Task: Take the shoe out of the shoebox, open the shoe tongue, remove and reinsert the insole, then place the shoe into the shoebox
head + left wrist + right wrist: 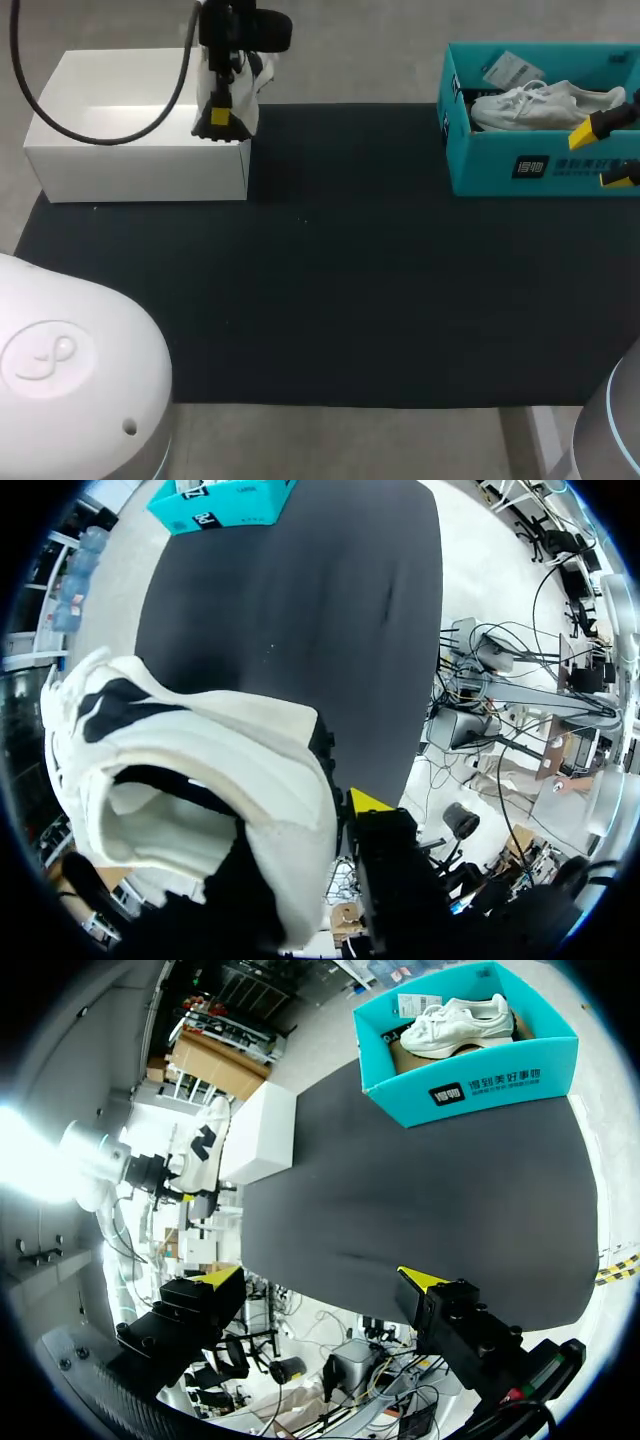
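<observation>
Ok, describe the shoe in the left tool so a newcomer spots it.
Find the black tabletop, then the white box at its far left corner. Above it the left tool grips a sneaker. Its black patches set it apart from the plain white shoe in the teal box.

Black tabletop, bare grey floor beyond its far edge.

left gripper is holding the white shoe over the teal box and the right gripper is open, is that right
Not quite. The left gripper holds the white shoe over the right end of the white box, not over the teal box, which stands across the table; the head view shows this. The rest holds: the right gripper is open.
</observation>
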### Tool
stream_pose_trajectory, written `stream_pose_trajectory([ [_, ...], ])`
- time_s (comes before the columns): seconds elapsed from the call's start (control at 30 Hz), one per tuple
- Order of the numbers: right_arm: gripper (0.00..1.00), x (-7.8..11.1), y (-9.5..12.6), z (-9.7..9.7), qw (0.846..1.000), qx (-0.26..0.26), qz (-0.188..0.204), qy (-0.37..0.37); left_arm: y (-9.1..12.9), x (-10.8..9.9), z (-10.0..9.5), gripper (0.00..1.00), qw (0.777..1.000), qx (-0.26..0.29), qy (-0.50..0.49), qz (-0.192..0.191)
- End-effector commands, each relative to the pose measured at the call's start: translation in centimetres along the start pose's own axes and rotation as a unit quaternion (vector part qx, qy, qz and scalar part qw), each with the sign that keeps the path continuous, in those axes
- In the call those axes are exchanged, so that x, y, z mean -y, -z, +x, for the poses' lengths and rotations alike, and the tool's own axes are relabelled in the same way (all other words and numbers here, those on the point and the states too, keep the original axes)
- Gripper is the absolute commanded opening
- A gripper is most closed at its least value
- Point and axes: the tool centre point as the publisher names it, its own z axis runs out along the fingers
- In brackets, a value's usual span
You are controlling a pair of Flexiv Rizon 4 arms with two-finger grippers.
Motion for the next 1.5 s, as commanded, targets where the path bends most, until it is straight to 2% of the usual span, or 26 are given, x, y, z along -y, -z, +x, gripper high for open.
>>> stream_pose_trajectory([
  [0.03,1.00,0.0,-0.1,0.0,1.000,0.002,0.000,-0.001,-0.9,-2.6,-2.2,0.00,1.000,-0.017,-0.005,0.022],
  [0.17,1.00,0.0,-0.1,0.0,1.000,0.002,0.000,-0.001,-1.7,-4.4,-4.1,0.00,1.000,-0.014,-0.001,0.024],
  [0.33,1.00,0.0,-0.1,0.0,1.000,0.002,0.000,-0.001,-2.1,-6.8,-6.0,0.00,0.999,-0.005,0.003,0.047],
  [1.13,1.00,0.0,-0.1,0.0,1.000,0.002,0.000,-0.001,-2.1,-7.0,-5.7,0.00,0.999,-0.001,0.011,0.048],
  [1.2,1.00,0.0,-0.1,0.0,1.000,0.002,0.000,-0.001,-2.1,-6.8,-5.1,0.00,0.999,0.006,-0.007,0.054],
  [1.23,1.00,0.0,-0.1,0.0,1.000,0.002,0.000,-0.001,-2.2,-6.9,-5.1,0.00,0.999,0.009,-0.015,0.045],
  [1.4,1.00,0.0,-0.1,0.0,1.000,0.002,0.000,-0.001,-2.1,-8.9,-6.5,0.00,0.998,0.027,-0.021,0.054],
  [1.5,1.00,0.0,-0.1,0.0,1.000,0.002,0.000,-0.001,-2.0,-10.4,-7.7,0.00,0.998,0.042,-0.007,0.044],
])
